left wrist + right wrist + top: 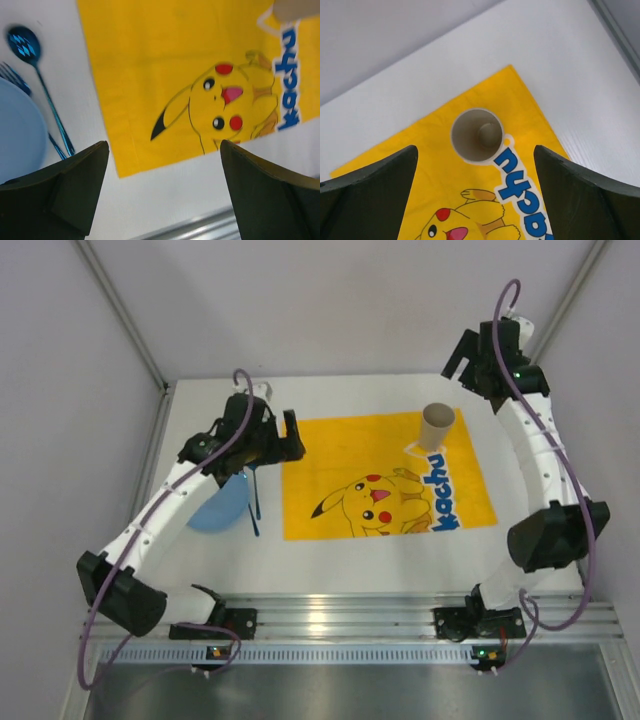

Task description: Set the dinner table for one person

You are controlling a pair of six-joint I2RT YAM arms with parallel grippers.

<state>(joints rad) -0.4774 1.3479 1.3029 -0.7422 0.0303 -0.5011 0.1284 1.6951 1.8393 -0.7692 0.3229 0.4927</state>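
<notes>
The white dinner table (400,560) carries a yellow Pikachu-print mat (320,450). A beige cup (437,425) stands upright on the mat's far right corner. Left of the mat lie a light blue plate (222,508) and a blue spoon (22,42) with a blue fork (12,77) beside it. My left gripper (292,445) hovers open over the mat's left edge, holding nothing. Raised at the back right, my right gripper (462,355) is open and empty. Seen from the right wrist, the cup (476,135) is below and between the open fingers of that gripper (475,155), apart from them.
Grey walls close in the table on the left, back and right. A metal rail (340,620) with both arm bases runs along the near edge. The plate (17,130) partly overlaps the fork in the left wrist view.
</notes>
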